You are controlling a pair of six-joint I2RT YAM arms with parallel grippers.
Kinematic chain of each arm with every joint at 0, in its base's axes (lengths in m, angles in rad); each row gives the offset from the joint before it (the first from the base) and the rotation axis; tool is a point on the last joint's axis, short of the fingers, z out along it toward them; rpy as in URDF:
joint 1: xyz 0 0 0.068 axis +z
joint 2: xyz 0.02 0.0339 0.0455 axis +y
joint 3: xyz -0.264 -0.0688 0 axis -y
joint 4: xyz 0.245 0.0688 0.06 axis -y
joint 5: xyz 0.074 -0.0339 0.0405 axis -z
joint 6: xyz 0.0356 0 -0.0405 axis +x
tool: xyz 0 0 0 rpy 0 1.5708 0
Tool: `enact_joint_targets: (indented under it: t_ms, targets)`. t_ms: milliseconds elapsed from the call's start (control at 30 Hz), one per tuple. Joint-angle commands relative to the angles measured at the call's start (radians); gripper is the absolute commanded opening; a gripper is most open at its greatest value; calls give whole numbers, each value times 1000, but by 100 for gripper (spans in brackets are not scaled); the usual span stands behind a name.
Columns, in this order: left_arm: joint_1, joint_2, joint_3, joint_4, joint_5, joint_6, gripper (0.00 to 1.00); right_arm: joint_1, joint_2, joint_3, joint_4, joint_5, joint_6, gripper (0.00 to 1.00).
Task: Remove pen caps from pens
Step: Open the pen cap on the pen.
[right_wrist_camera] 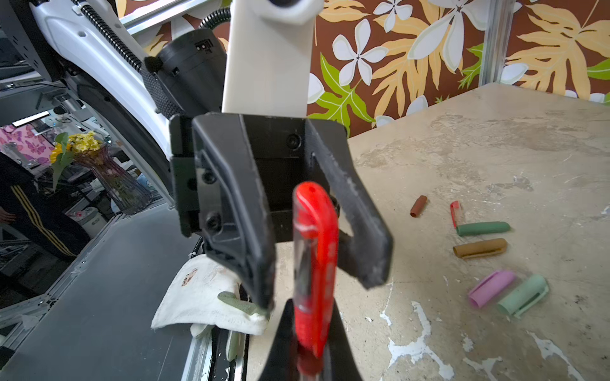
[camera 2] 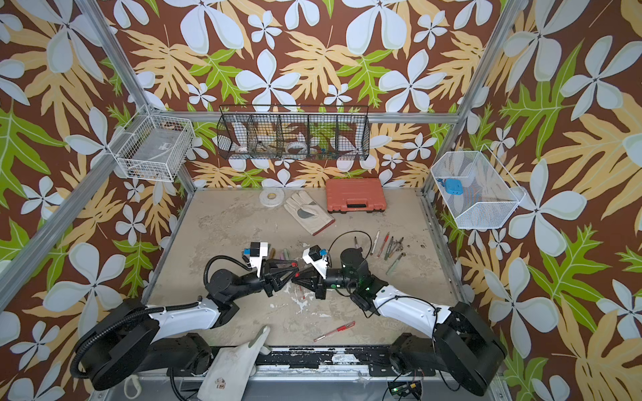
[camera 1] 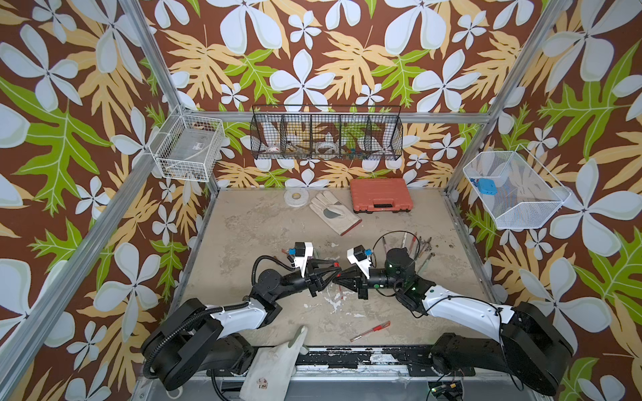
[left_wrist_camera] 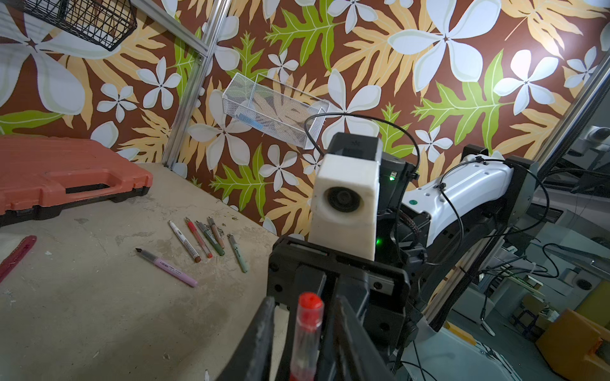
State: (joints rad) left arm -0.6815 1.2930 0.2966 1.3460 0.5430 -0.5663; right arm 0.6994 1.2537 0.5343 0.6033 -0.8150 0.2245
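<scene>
A red gel pen [right_wrist_camera: 315,250] is held roughly upright above the table's middle, its clear cap with a red clip uppermost. My right gripper [right_wrist_camera: 312,306] is shut on it lower down. My left gripper [left_wrist_camera: 303,298] is open, a finger on each side of the cap [left_wrist_camera: 309,306] with a gap both ways. In both top views the two grippers [camera 1: 335,271] [camera 2: 298,276] meet tip to tip. Several uncapped pens [camera 2: 385,246] [left_wrist_camera: 198,240] lie to the right. Loose caps [right_wrist_camera: 483,228] lie to the left. Another capped red pen [camera 1: 370,330] lies near the front edge.
An orange tool case [camera 1: 380,195], a work glove [camera 1: 335,211] and a tape roll [camera 1: 296,198] lie along the back. A second white glove [camera 1: 278,357] hangs over the front edge. Wire baskets [camera 1: 326,133] hang on the walls above.
</scene>
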Motion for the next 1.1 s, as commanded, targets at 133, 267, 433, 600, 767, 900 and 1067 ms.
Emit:
enact_joint_targets:
  t_ms: [133,267,433,600,767,900,1067]
  targets:
    - [-1,10,8,23,16,2,16,0,15,7,15,-16,-4,0]
    - [0,-6,-6,42,2,-4,2,0,15,7,14,-13,-2,6]
    - [-1,-48,-25,43,-21,-2,0,0,17,3,15,-17,-4,31]
    - [-1,-69,-33,47,-36,-11,0,0,36,11,19,-42,-1,33]
    - [-1,-67,-29,38,-36,-11,0,0,38,10,28,-52,-1,24]
    - [-1,-55,-28,44,-40,-18,0,0,34,7,35,-53,-2,0]
    - [-1,-75,-12,-96,-177,-35,0,26,7,8,-38,110,-34,0]
